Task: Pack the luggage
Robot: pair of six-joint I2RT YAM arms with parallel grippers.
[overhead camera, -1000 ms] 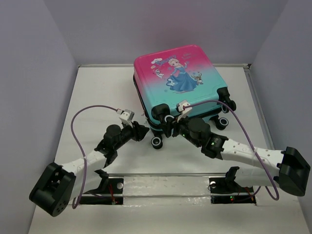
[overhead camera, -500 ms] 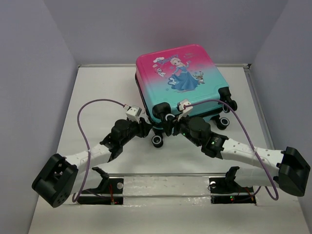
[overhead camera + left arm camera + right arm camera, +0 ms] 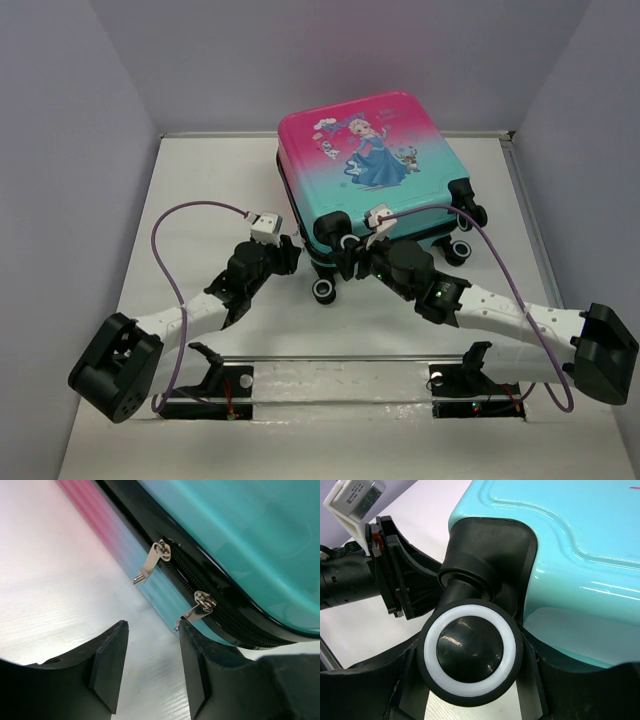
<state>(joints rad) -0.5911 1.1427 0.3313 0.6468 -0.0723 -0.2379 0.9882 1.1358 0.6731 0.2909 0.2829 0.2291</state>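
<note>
While the top view is showing the whole luggage (image 3: 370,160) lying flat and zipped shut on the surface (image 3: 200,180), just ahead of both pincers, it is hiding the fingertips of both under the wrists and cameras.

- Left pincer (image 3: 152,627): standing open, with nothing between its fingers (image 3: 107,670). Its wrist view is cutting the luggage down to a teal edge running ahead and to the right.
- Zipper pulls: two metal pulls are hanging off the black zipper track (image 3: 220,615). The far pull (image 3: 150,566) is sitting ahead of the gap. The near pull (image 3: 197,610) is lying with its tip at the tip of the right finger. Neither pull is legible from above.
- Right pincer (image 3: 347,262): gripping a wheel (image 3: 470,652), black with a white ring, which is filling the gap between its fingers. The wheel is covering the fingertips in the wrist view, so exact contact is hard to make out.
- Wheel housing (image 3: 490,560): rising directly ahead of the right pincer at a teal corner.
- Left arm's wrist (image 3: 360,580): appearing ahead and to the left of the right pincer, partly cropped.
</note>
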